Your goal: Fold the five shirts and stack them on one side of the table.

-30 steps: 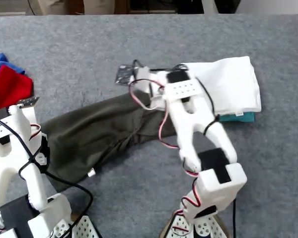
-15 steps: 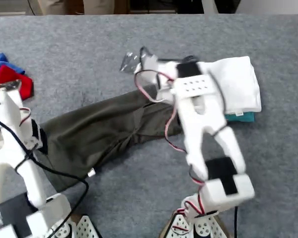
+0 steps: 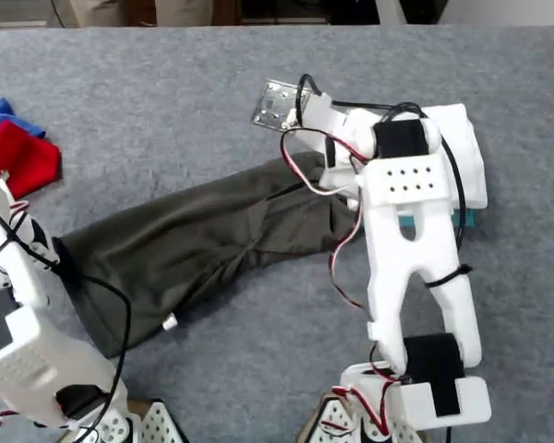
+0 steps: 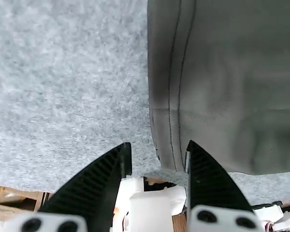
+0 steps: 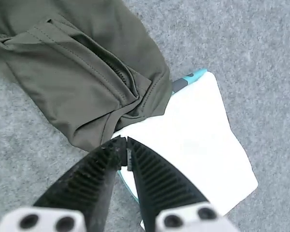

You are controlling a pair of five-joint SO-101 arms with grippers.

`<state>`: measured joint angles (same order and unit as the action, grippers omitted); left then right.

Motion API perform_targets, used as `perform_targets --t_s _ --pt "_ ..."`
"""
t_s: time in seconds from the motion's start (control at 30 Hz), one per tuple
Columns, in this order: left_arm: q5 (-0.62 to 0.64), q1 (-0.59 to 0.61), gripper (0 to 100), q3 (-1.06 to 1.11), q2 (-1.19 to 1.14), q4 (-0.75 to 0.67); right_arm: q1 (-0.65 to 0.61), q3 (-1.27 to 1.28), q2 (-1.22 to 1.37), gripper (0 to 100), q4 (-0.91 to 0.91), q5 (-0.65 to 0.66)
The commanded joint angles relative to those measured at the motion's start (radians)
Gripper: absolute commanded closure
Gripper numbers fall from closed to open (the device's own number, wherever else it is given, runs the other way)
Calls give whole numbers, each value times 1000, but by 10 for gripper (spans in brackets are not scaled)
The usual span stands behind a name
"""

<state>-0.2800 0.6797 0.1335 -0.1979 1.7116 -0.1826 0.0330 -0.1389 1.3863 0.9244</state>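
Creased olive shirt (image 3: 194,245) sprawls across the fuzzy grey table (image 3: 148,101); left gripper (image 4: 157,147) fingers apart, right gripper (image 5: 124,141) fingers together.

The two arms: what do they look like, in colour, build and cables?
Both the left arm and the right arm are white plastic with black blocks. Thin red and black cables run along them. The jaws are black, pointed and ribbed inside.
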Motion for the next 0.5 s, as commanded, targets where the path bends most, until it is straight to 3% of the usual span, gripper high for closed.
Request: perform_targets --t_s 0.0,0.47 --pt "-9 3 807 -31 -18 2 -1 -31 -44 997 0 -15" --pt "14 -3 809 147 -125 -175 -2 -31 -51 997 2 -15"
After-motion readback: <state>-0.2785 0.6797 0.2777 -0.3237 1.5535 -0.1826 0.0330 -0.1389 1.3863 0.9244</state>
